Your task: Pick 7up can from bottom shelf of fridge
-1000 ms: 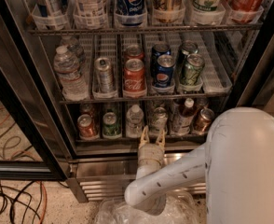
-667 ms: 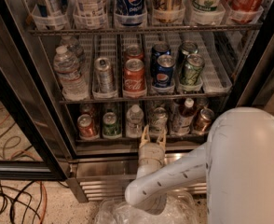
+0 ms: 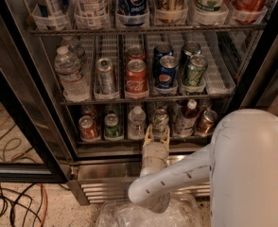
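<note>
The fridge (image 3: 106, 170) stands open. On its bottom shelf (image 3: 101, 141) the 7up can (image 3: 160, 119), pale silver with green marks, stands fourth from the left. My gripper (image 3: 156, 133) reaches in from below, right in front of the can's lower part. Its pale fingers (image 3: 147, 134) are spread, one on each side of the can's base, and do not look closed on it. The white arm (image 3: 177, 178) rises from the bottom right.
The bottom shelf also holds a red can (image 3: 88, 127), a dark green can (image 3: 112, 126), a small water bottle (image 3: 137, 122), a white-capped bottle (image 3: 186, 118) and a copper-brown can (image 3: 206, 121). Coke and Pepsi cans are among those on the rack above. Cables (image 3: 11, 207) lie on the floor at left.
My gripper has moved up and forward toward the 7up can, so its fingers now flank the can's base. The cans have not moved.
</note>
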